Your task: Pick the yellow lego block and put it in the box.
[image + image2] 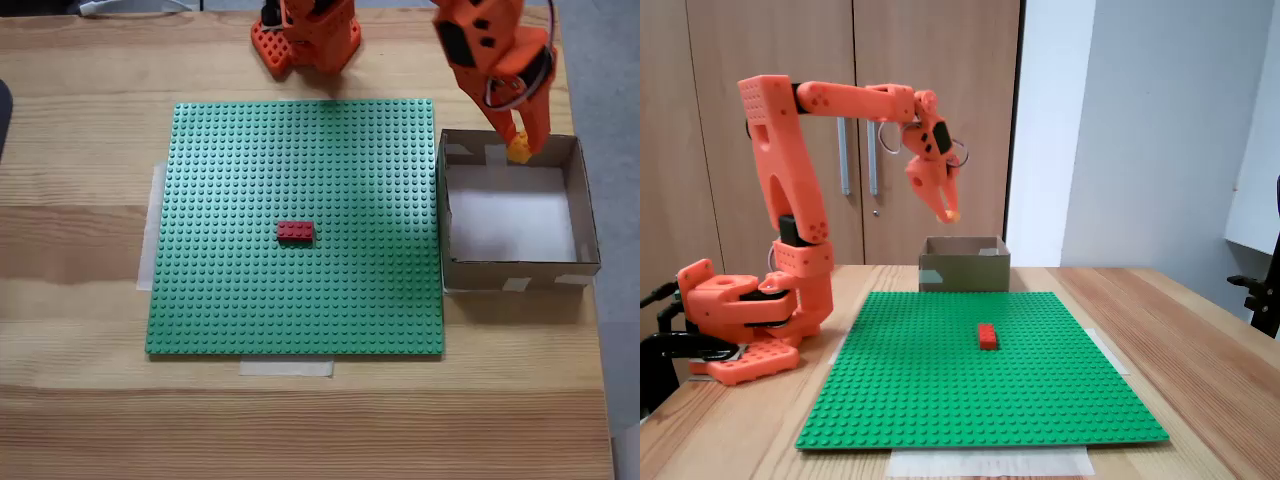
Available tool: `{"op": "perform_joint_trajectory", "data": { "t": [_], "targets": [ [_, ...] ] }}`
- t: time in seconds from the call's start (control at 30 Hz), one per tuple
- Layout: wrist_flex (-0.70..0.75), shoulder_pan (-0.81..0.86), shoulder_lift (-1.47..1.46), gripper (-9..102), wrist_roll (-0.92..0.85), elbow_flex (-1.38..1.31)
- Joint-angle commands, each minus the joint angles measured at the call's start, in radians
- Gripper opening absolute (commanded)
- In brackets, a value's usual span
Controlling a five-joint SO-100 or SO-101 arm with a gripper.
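The yellow lego block (519, 152) (952, 214) hangs in the air, pinched between the orange fingertips of my gripper (521, 146) (949, 211), which is shut on it. In both fixed views the gripper hovers above the back edge of the box (590, 226) (962, 270), well clear of its rim. The box is a shallow brown cardboard square with a white bottom and pale tape patches, standing just off the green baseplate (300, 300) (970, 390).
A red brick (295, 231) (987, 335) lies near the middle of the green baseplate. The arm's orange base (305, 40) (740, 320) sits at the back of the wooden table (80, 240). Tape strips hold the plate's edges down.
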Motion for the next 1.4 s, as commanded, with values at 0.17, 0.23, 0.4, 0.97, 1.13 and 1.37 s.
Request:
{"op": "perform_joint_trajectory", "data": {
  "t": [0.17,0.23,0.4,0.97,1.13,1.37],
  "targets": [
    [-0.026,0.040,-0.261,-1,0.025,-0.255],
    [-0.029,0.046,-0.311,-1,0.023,-0.298],
    [-0.021,0.057,-0.426,-1,0.032,-0.403],
    [-0.060,0.049,-0.522,-1,0.077,-0.314],
    [-0.064,0.034,-0.541,0,0.060,-0.287],
    [-0.040,0.017,-0.548,6,0.069,-0.278]
  ]
}}
